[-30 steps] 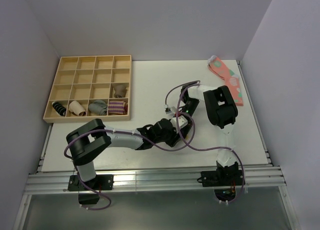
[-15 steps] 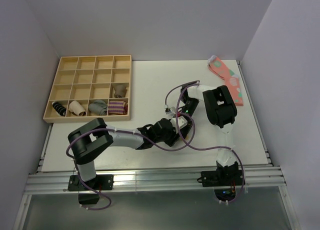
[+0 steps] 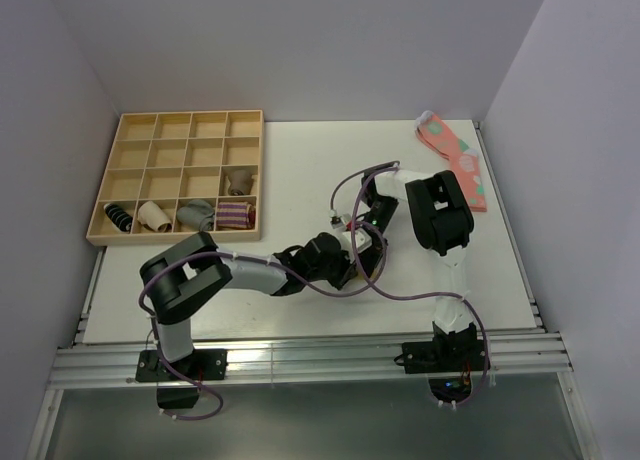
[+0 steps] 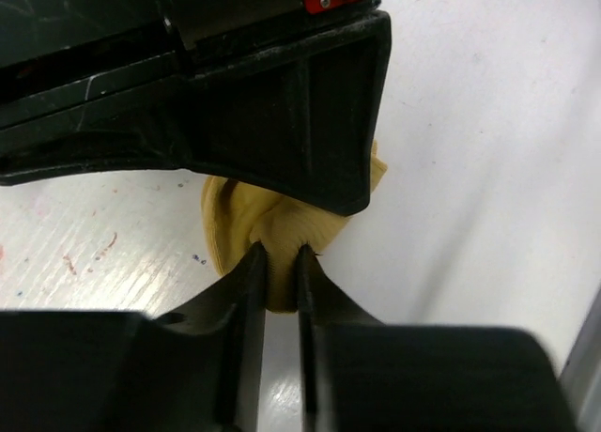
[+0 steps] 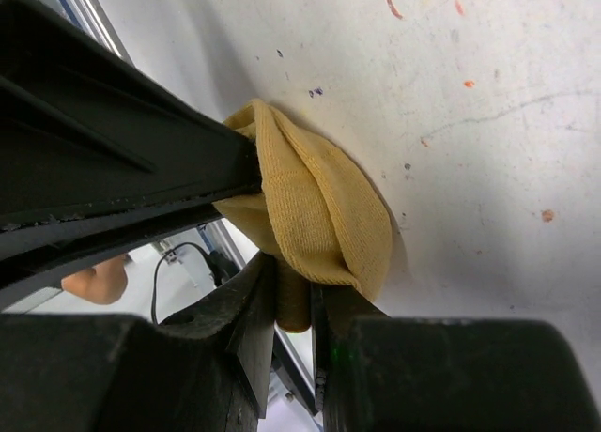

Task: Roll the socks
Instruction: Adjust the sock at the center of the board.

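Observation:
The mustard-yellow socks (image 4: 242,223) are a bunched bundle on the white table, gripped from two sides. In the left wrist view my left gripper (image 4: 279,255) is shut on a fold at the bundle's near end. The right arm's black finger covers the far part. The right wrist view shows the socks (image 5: 324,202) with my right gripper (image 5: 294,296) shut on a fold of their lower edge. In the top view the left gripper (image 3: 343,265) and right gripper (image 3: 362,242) meet at mid-table and hide the socks.
A wooden compartment tray (image 3: 190,113) stands at the back left, with rolled grey and striped socks (image 3: 234,215) in its front row. Pink spotted socks (image 3: 455,158) lie at the back right by the wall. Purple cables loop over both arms.
My left gripper's jaws have closed onto the yellow bundle, and the left arm has shifted slightly right. The right gripper has kept its grip without moving.

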